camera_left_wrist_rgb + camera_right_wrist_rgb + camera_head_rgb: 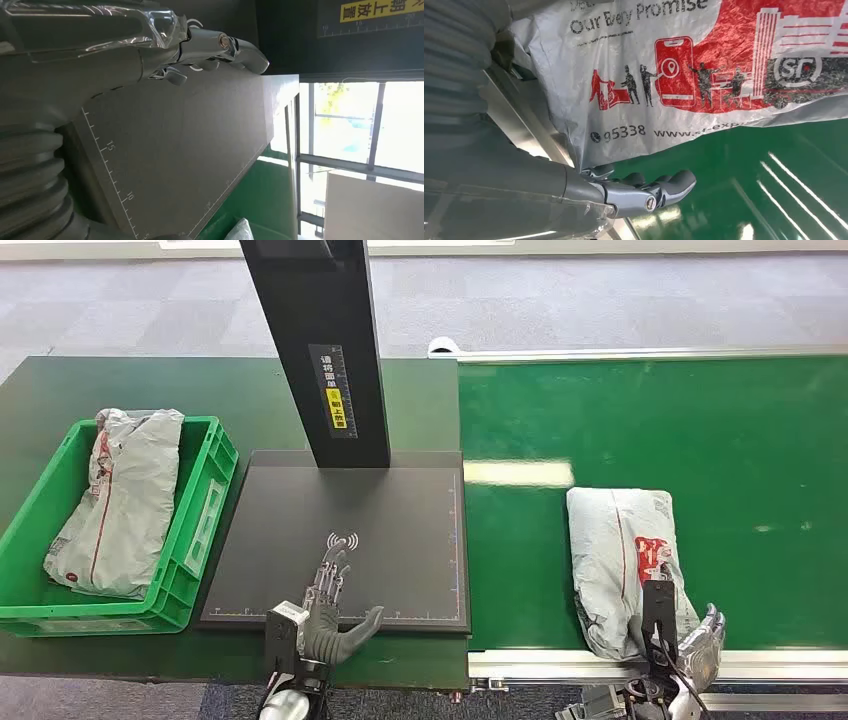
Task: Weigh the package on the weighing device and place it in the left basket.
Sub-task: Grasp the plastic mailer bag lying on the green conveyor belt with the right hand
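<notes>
The grey courier package (620, 540) with red print lies on the green conveyor belt (700, 420), its near end at the belt's front edge. My right hand (702, 643) is low beside that near end, on its right. In the right wrist view the package (704, 75) is close above my right hand (574, 187), whose fingers (659, 192) reach out over the belt and hold nothing. My left hand (325, 612) hovers over the near edge of the black weighing plate (400, 520) with fingers stretched forward and empty. The left wrist view shows the fingers (225, 47) over the plate (190, 150).
The green basket (205, 490) stands left of the scale and holds another grey package (120, 500). A black post (320, 350) rises from the back of the plate. A metal rail (570, 665) runs along the belt's front edge.
</notes>
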